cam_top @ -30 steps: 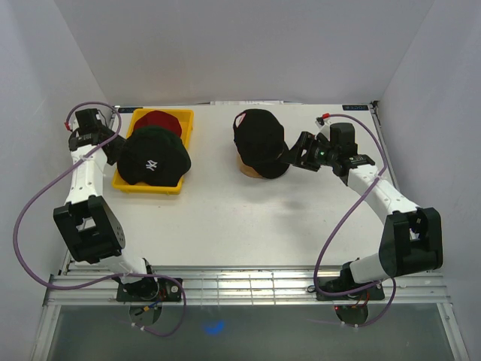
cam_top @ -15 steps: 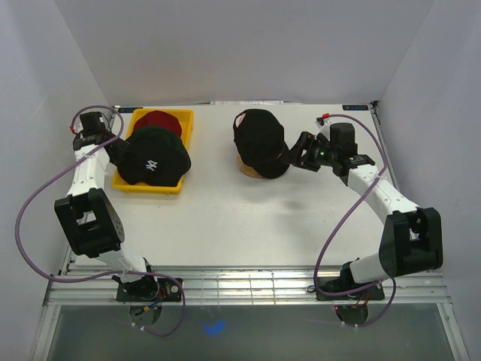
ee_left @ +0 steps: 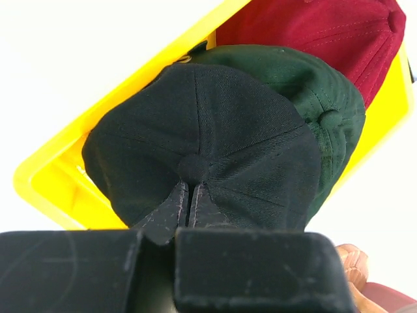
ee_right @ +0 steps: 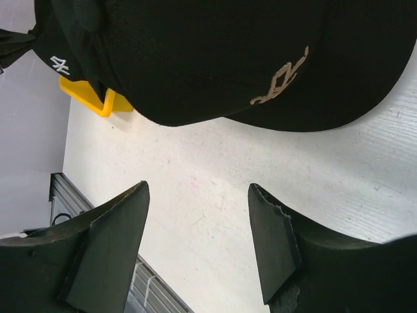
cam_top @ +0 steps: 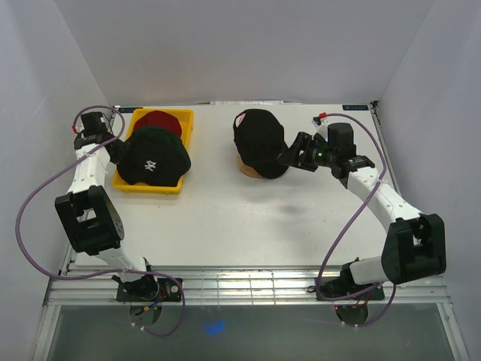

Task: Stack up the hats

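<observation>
Three hats lie piled in the yellow tray (cam_top: 150, 186): a black hat with a white logo (cam_top: 154, 162) on top, a dark green hat (cam_top: 164, 134) under it, and a red hat (cam_top: 158, 120) at the back. My left gripper (cam_top: 122, 148) is at the black hat's left side. In the left wrist view its jaws (ee_left: 189, 189) are pinched together on the crown of the black hat (ee_left: 195, 124), just below the top button. Another black hat (cam_top: 259, 139) sits on the wooden stand (cam_top: 252, 171). My right gripper (cam_top: 288, 156) stands open just right of it, nothing between its fingers (ee_right: 267, 241).
In the left wrist view the green hat (ee_left: 319, 98) and red hat (ee_left: 326, 32) lie beyond the black one inside the yellow tray (ee_left: 52, 176). White walls close in the table on three sides. Bare white tabletop (cam_top: 248, 218) spreads in front of tray and stand.
My left gripper has closed from open onto the black hat's crown and its arm shifted slightly. The right gripper edged a little closer to the hat on the stand, staying open.
</observation>
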Available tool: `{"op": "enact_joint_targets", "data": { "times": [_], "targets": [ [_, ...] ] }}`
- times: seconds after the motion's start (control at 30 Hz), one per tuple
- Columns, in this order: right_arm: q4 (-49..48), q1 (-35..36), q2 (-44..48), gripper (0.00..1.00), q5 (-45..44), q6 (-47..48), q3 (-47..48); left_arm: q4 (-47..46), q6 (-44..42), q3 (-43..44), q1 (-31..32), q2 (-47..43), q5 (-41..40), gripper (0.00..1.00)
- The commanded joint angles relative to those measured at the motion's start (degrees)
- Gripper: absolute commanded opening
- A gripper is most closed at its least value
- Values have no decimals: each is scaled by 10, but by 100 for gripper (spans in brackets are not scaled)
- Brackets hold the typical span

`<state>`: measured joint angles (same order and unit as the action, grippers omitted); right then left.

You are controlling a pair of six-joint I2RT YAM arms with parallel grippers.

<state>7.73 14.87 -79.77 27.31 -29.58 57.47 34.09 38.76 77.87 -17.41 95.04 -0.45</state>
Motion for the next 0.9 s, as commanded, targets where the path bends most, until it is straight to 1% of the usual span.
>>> {"op": "enact_joint_targets", "data": {
  "times": [0.0,0.13,0.2,0.4,0.53,0.57,0.6,0.73,0.87],
  "targets": [
    [0,9,28,68,-1,2,18,-3,-9,21,0,-34,4,0],
    [-6,32,45,68,-2,-10,28,12,-4,32,0,-72,25,0],
    [-37,43,51,68,3,-23,26,27,1,49,1,-84,33,0],
    [-111,107,52,69,-11,-65,26,63,21,105,2,-113,73,0],
    [-187,146,33,69,-9,-109,19,73,45,124,4,-129,101,0],
    [-226,152,30,69,-10,-119,13,75,54,127,5,-133,106,0],
    [-244,160,24,69,-12,-137,12,77,60,129,8,-139,109,0],
    [-337,212,-6,70,-42,-195,-3,78,83,141,23,-156,114,0],
    [-432,263,-35,71,-82,-248,-21,90,105,161,52,-160,107,0]
  ]
}}
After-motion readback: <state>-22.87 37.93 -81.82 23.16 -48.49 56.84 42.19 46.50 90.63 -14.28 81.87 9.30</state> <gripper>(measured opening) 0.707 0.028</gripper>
